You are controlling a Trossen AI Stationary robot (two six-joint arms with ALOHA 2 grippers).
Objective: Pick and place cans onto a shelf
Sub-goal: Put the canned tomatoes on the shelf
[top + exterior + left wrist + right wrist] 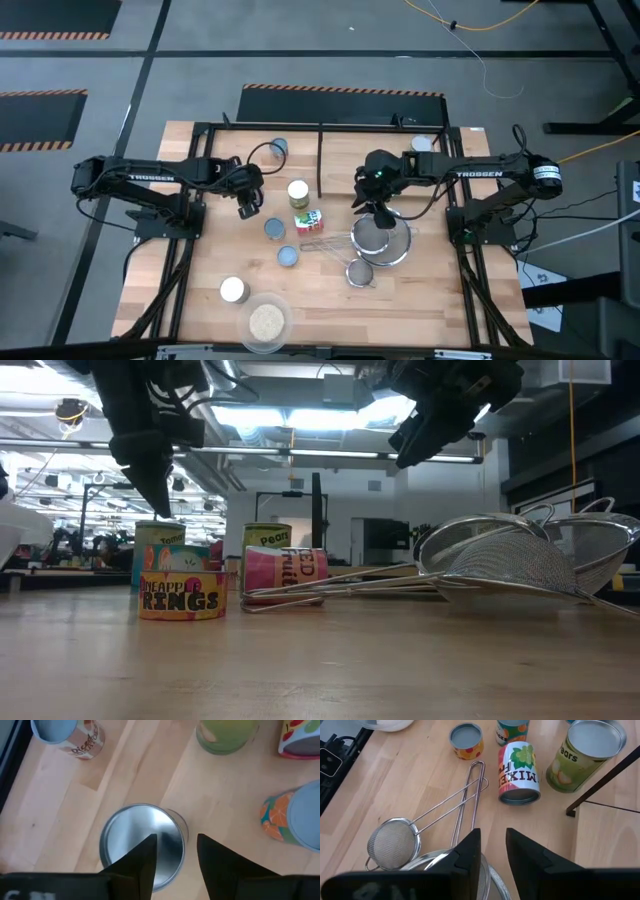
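The left gripper (246, 203) hangs over the left-middle of the table (440, 290), just off the near left corner of the shelf (345, 150). Its fingers (145, 860) are parted a little and hold nothing. In the left wrist view a silver-topped can (142, 845) stands upright right under them, its top showing in the gap and under the left finger; whether the fingertips touch it I cannot tell.

On the left side of the shelf stands another can (279, 148) with a blue-silver top, well apart from that gripper. Near the table's front left is a cream-topped can (233, 290), and beside it the clear dish of grains (266, 322).

Toward the middle, a tall cream-topped can (298, 192) with a pears label stands upright; just in front of it the mixed-fruit can (308, 221) lies on its side. Two short cans sit close by: one (275, 229) left of the fallen can, one (287, 256) nearer the front.

The right gripper (375, 207) hovers above the big wire strainer (385, 238), right of the fallen can and apart from it. Its fingers (467, 852) stand slightly open and empty. A smaller strainer (360, 271) lies in front, its long handle reaching toward the fallen can. One more can (423, 145) stands at the shelf's right end.
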